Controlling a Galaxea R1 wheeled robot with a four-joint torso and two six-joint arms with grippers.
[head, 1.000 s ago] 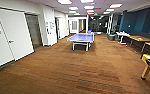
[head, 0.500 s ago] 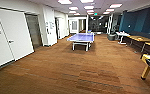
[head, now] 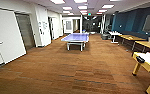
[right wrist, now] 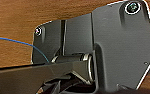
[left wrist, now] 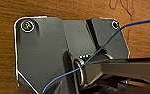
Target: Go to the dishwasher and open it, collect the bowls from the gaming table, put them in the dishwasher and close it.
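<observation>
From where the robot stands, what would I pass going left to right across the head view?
White double door → grey recessed doorway → blue ping-pong table → white table far back → wooden desks along the blue wall → gaming table with yellow legs at the right edge.

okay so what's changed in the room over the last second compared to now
Nothing visibly changed except the view, which turned a little to the right. The blue ping-pong table stands mid-room on the wood floor, and the gaming table sits at the right edge as before.
</observation>
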